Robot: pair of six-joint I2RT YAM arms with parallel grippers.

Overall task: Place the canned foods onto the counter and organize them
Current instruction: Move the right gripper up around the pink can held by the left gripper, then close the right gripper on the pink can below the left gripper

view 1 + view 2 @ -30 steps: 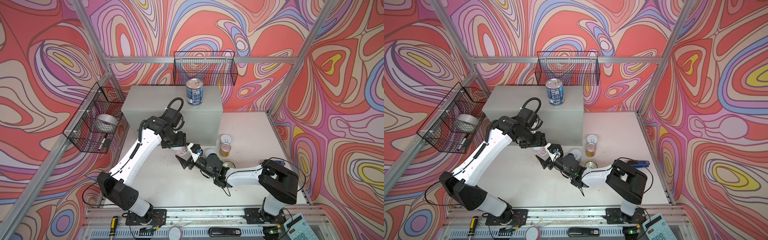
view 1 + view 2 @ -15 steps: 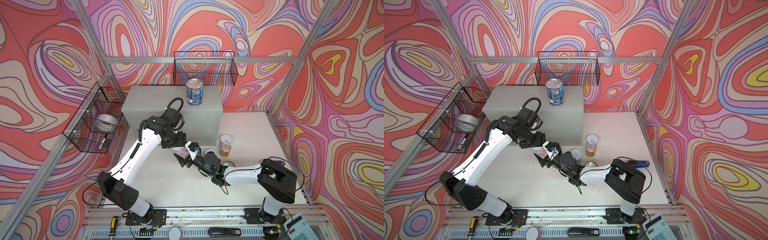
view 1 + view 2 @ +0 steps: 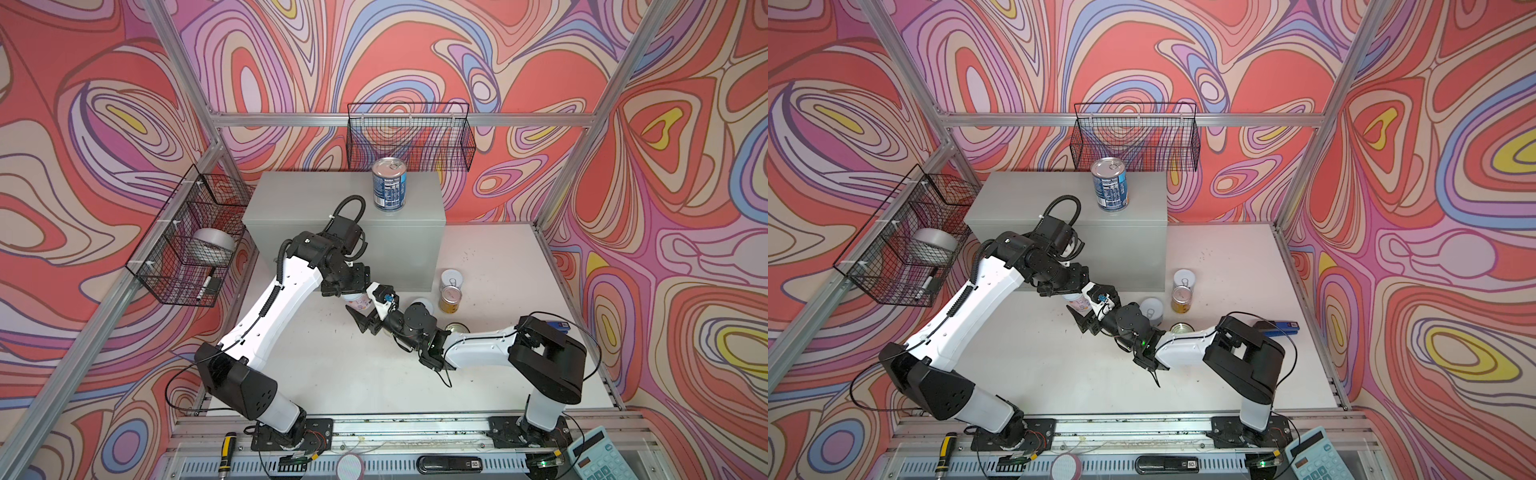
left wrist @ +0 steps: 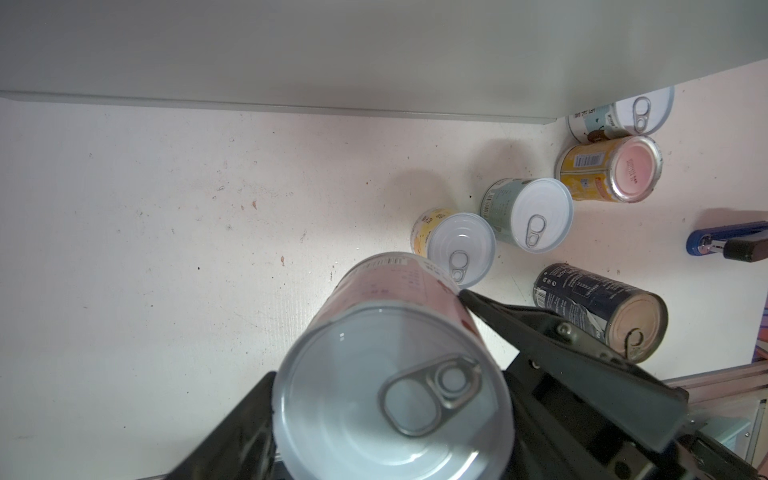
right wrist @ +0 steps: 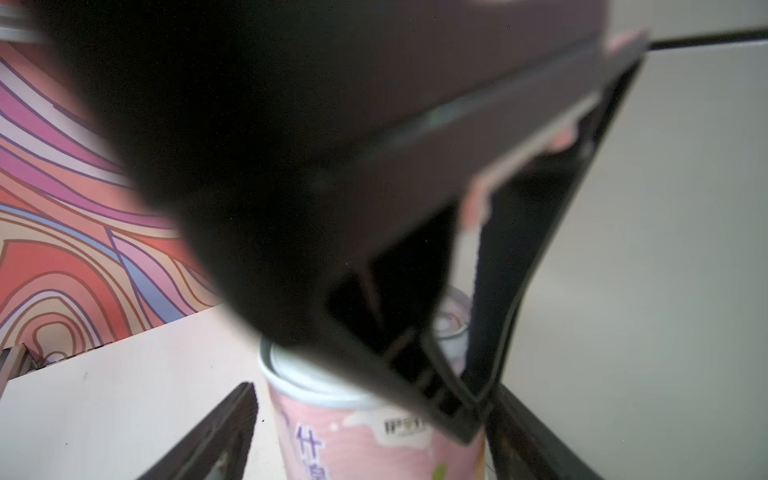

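a: the left pincer (image 4: pixel 365 332) is pinching the pink can (image 4: pixel 390 399). one black finger lies flat against its side, the other is down by the lid rim.

b: and the right pincer (image 5: pixel 374 388)?

a: spread, one finger on each side of that same can. in its wrist view one finger stands clear of the label. the other is partly hidden behind the left pincer.

b: what does the can look like?

a: short, with a pink label carrying printed characters, a barcode and a silvery pull-tab lid. it's upright, lid up, long axis roughly vertical, just in front of the grey cabinet (image 3: pixel 316 199). i can't tell whether its base touches the white desk (image 3: pixel 332 365).

b: any neighbours?

a: a yellow can (image 4: pixel 455 249) is just beside it, then a pale-blue can (image 4: pixel 528 214), an orange can (image 4: pixel 611 168) and a white can (image 4: pixel 623 114) run out past the cabinet's corner. a tall dark blue can (image 4: pixel 598 311) stands nearer the right arm. all are upright.

b: is there room to move?

a: the desk is bare on the left arm's side. on the cabinet's flat top one tall blue can (image 3: pixel 389 185) stands upright toward the right, and the rest of the top is bare up to the edges.
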